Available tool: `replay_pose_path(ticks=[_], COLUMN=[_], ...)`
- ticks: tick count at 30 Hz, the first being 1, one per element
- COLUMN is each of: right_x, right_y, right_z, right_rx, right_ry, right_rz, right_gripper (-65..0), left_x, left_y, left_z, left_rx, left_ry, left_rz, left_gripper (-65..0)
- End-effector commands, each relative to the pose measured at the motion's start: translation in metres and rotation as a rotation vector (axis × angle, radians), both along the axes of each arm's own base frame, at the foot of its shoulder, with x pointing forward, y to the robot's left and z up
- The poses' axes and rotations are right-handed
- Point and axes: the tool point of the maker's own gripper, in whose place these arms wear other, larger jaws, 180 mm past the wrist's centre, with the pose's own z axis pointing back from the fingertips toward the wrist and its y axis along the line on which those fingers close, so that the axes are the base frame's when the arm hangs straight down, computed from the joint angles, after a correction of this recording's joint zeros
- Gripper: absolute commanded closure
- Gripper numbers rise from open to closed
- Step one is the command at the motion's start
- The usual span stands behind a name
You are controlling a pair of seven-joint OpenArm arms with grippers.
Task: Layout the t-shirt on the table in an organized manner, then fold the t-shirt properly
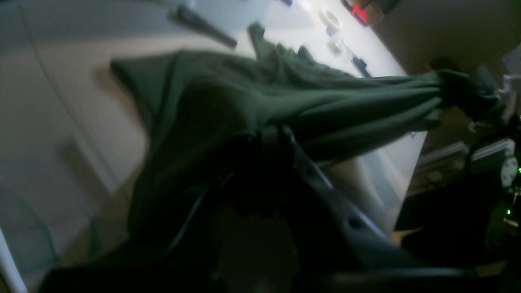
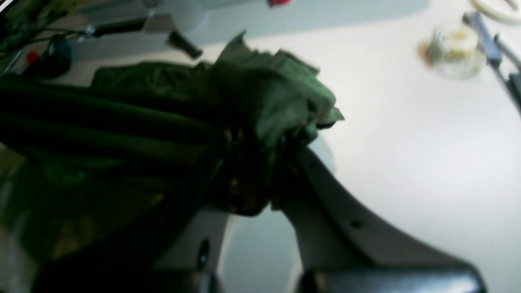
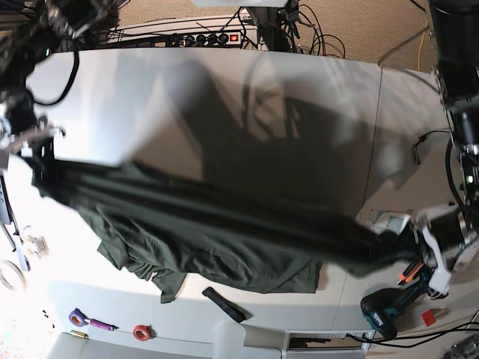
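Between the left end effector (image 1: pixel 276 136) and the right end effector (image 2: pixel 260 142), each pinching a bunched edge, the t-shirt (image 3: pixel 224 239) stretches in a creased band, its lower part apparently draped on the surface (image 3: pixel 224 97). Layout looks half done; flattening and folding are not yet done.

A power strip (image 3: pixel 206 36) lies among cables (image 3: pixel 329 34) at the top of the base view. Lower down are a black bar (image 3: pixel 223 304), a red tape roll (image 3: pixel 141 331) near a purple tool (image 3: pixel 88 321) (kind unclear), and a drill (image 3: pixel 385 308). A white tape roll (image 3: pixel 9 275) sits far left.
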Motion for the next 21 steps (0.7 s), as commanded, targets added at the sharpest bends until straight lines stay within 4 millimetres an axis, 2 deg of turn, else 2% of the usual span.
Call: replay_pose_path(ticks=[1,9,11,13,15,17,21], right_x=[-0.006,-0.061,-0.069,-0.073,-0.070,-0.059,-0.014], right_y=[-0.002,-0.008,-0.007,-0.007,-0.007,-0.008,-0.007], right_z=[0.012,-0.019,-0.026,-0.029,-0.026,-0.014,0.009], right_rx=[0.002,0.074,0.076,0.078,0.077,0.070,-0.033], right_ry=[-0.046,0.063,0.098,0.115,0.095,0.034,-0.051], right_rz=[-0.003,-0.048,-0.046,-0.044,-0.046,-0.041,-0.016], right_gripper=[0.0,0.0,0.0,0.0,0.0,0.0,0.0], left_x=[0.003,-0.058,-0.072,-0.081,-0.078,-0.061,-0.013], left_y=[0.011,0.019,0.017,0.015,0.013,0.012,0.007], left_z=[0.020,-0.056,-0.070,-0.076,-0.070,-0.046,0.035], left_rx=[-0.022,0.020,0.025,0.030,0.022,0.001,-0.043], left_ry=[-0.063,0.137,0.175,0.189,0.158,0.075,-0.165], left_rz=[0.030,0.024,0.018,0.013,0.020,0.038,0.056], left_gripper=[0.0,0.0,0.0,0.0,0.0,0.0,0.0])
